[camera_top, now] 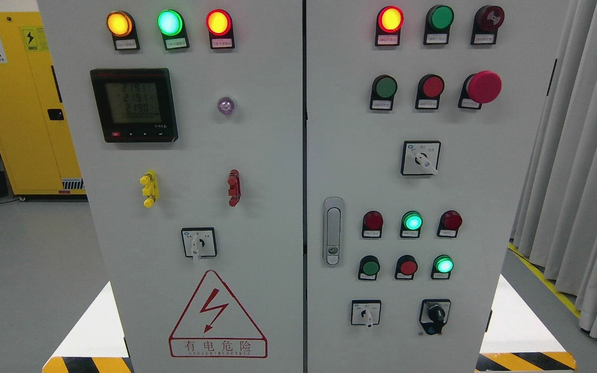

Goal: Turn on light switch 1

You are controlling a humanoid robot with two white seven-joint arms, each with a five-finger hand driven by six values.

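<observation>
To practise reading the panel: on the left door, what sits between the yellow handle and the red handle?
Nothing: in the head view, the stretch of grey door between the yellow handle and the red handle is bare.

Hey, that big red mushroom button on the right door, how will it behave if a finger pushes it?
The mushroom button looks like rigid plastic, so it probably won't flex. Its wide domed cap sticks out from the door, so a straight push should likely sink it, while an off-centre touch might slide off the rounded face. It is panel-mounted, so it shouldn't tip or roll.
</observation>
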